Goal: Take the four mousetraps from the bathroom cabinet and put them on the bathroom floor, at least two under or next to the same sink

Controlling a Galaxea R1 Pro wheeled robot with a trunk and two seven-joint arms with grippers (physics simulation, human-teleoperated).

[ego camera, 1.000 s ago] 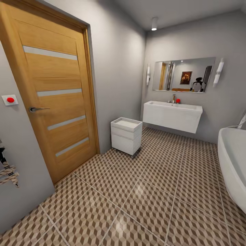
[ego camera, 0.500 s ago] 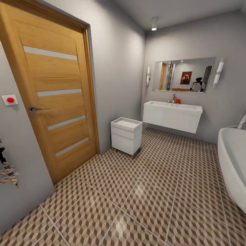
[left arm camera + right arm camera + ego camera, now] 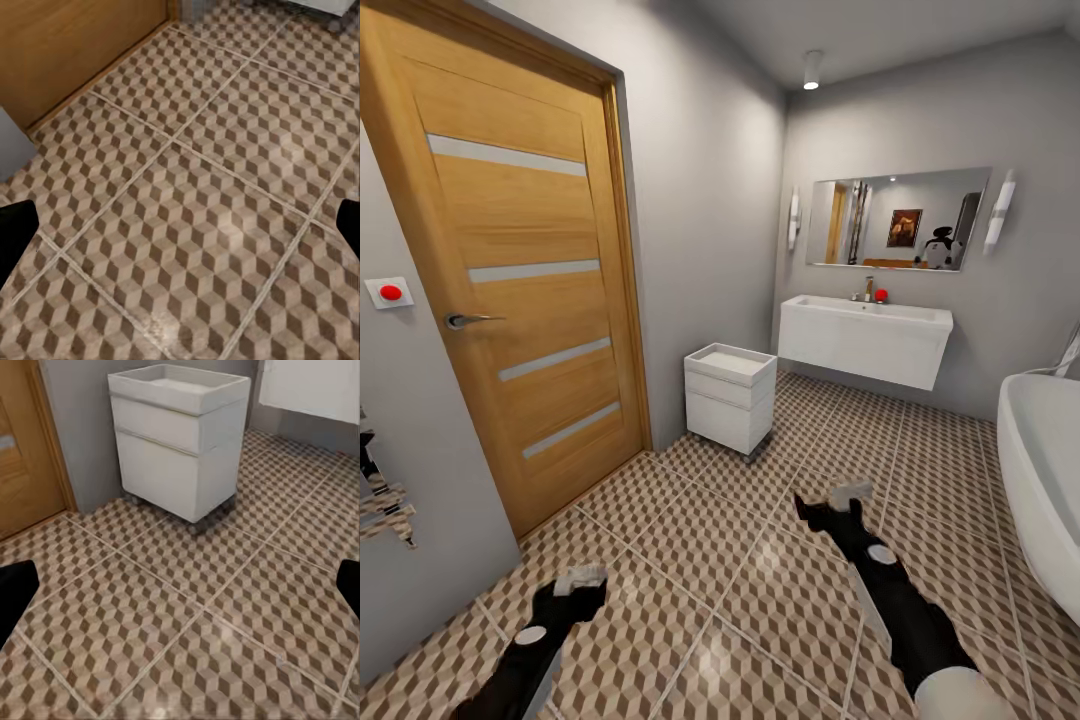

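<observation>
Black and bare, both tools are stretched out low over the floor [image 3: 760,560]: the left tool [image 3: 582,579] near the door [image 3: 510,270], the right tool [image 3: 848,497] further into the room, pointing toward the white drawer unit [image 3: 730,395]. In each wrist view the fingers sit far apart at the picture's edges, left fingertips [image 3: 15,232] and right fingertips [image 3: 15,589] alike, with nothing but cube-patterned tile between them, so both tools are spread wide and carry nothing. Beyond the right tool stands the drawer unit against the grey wall, and past it the sink [image 3: 865,340] hangs under the mirror [image 3: 898,220]; the floor beneath and beside the sink looks bare. The bathtub [image 3: 1045,480] rims the right side of the room. No mousetraps can be seen on the tiles or in a grip, and the orange-brown cabinet they should come from is not among the things before me. By my reckoning the task is barely begun: the cabinet has yet to be found and opened, all four traps fetched, and at least two laid by that sink.
</observation>
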